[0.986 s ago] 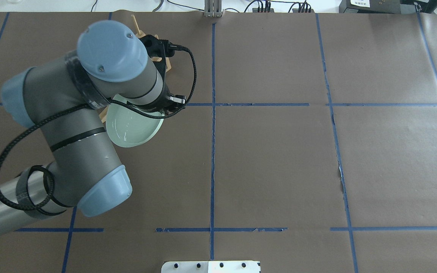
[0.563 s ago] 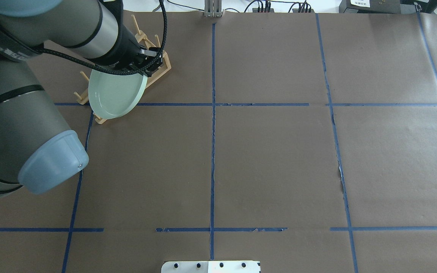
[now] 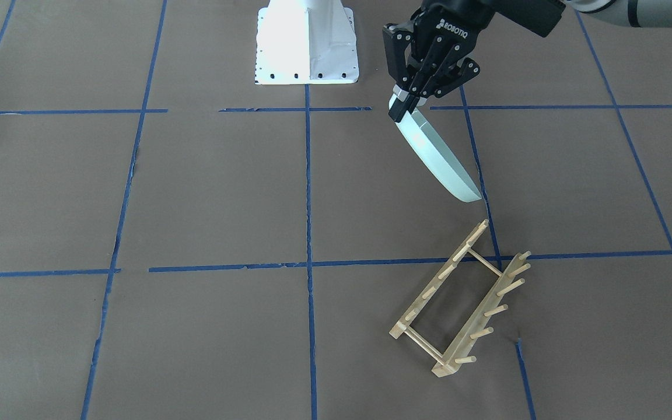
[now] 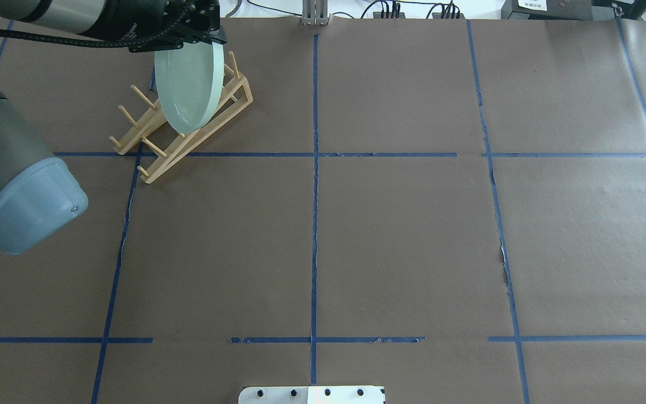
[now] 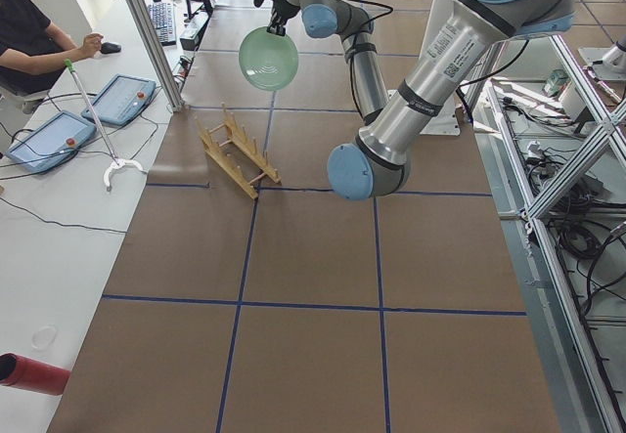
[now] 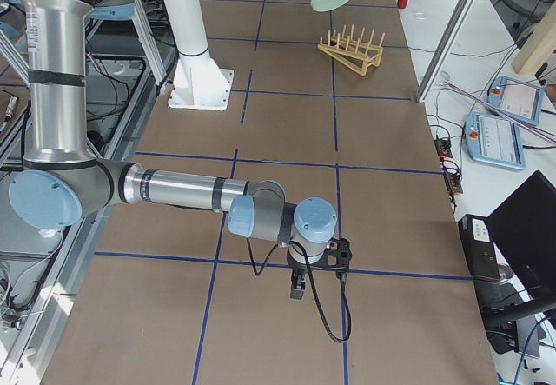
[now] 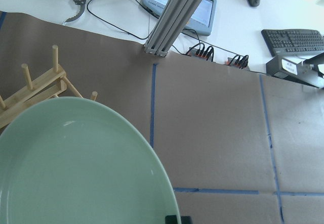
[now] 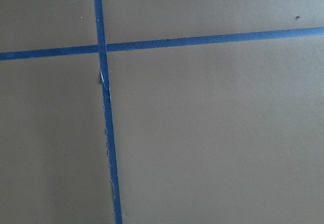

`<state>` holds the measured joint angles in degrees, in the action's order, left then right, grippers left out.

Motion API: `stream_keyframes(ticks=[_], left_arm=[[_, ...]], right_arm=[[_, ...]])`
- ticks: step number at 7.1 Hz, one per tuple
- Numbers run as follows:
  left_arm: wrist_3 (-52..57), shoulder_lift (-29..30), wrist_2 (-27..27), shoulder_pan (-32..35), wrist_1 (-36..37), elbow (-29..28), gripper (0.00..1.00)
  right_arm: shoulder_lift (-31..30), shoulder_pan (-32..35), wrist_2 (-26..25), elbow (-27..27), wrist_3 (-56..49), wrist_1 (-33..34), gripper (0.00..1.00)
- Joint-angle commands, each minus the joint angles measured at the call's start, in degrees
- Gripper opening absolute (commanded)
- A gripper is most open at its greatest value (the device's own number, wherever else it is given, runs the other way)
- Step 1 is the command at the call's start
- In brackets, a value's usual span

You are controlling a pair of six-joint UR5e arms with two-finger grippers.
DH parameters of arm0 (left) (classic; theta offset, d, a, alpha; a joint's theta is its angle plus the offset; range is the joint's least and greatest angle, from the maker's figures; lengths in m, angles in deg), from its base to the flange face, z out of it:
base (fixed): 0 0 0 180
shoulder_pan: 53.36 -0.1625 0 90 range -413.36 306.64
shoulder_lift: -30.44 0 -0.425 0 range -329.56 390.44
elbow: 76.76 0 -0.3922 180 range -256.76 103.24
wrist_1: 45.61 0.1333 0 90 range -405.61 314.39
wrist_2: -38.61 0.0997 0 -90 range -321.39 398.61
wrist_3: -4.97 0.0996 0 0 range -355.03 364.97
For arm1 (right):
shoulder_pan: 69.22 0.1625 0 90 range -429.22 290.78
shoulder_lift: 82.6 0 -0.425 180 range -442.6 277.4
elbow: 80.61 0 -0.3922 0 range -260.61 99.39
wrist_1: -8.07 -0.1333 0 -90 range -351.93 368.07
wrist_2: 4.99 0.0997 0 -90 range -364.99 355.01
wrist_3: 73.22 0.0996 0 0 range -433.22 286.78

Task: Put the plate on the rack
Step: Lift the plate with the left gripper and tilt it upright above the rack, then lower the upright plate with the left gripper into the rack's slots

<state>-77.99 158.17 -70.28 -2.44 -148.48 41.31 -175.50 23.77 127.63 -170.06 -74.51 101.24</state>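
Left hand is clamped on the plate at its top rim. Plate hangs tilted in the air, upper right of front view, above the rack, not touching. Risks imo: thin rim grip lets it swing/slip, or lower edge lands on a peg top, not a gap, and shoves the rack. Rack holds nothing atm. Right hand: empty, can't tell if open or closed.
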Motion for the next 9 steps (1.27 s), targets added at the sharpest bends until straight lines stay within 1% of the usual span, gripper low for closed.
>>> stream_keyframes(ticks=[1,2,4,5,6,7,8,9], left_arm=[[-14.7,-5.7,5.1,1.0,-20.4,-2.0,0.00],[-21.3,-7.0,8.4,1.0,-27.5,-3.9,0.00],[-30.4,-7.2,16.0,0.9,-40.1,-10.4,0.00],[-33.3,-7.1,20.6,0.9,-44.3,-14.0,0.00],[-35.9,-7.1,23.7,0.9,-48.3,-17.7,0.00],[-38.9,-7.1,24.2,1.0,-51.8,-20.9,0.00],[-39.9,-6.9,26.2,1.3,-52.4,-23.8,0.00],[-41.3,-6.8,27.2,1.3,-55.2,-27.2,0.00]], right_arm=[[0.0,0.0,0.0,0.0,0.0,0.0,1.00],[0.0,0.0,0.0,0.1,0.0,0.0,1.00],[0.0,0.0,0.0,0.0,0.0,0.0,1.00],[0.0,0.0,0.0,0.1,0.1,0.0,1.00],[0.0,0.0,0.0,0.0,0.0,0.0,1.00],[0.0,0.0,0.0,0.0,0.0,0.0,1.00],[0.0,0.0,0.0,0.0,0.0,0.0,1.00],[0.0,0.0,0.0,0.0,0.1,0.0,1.00]])
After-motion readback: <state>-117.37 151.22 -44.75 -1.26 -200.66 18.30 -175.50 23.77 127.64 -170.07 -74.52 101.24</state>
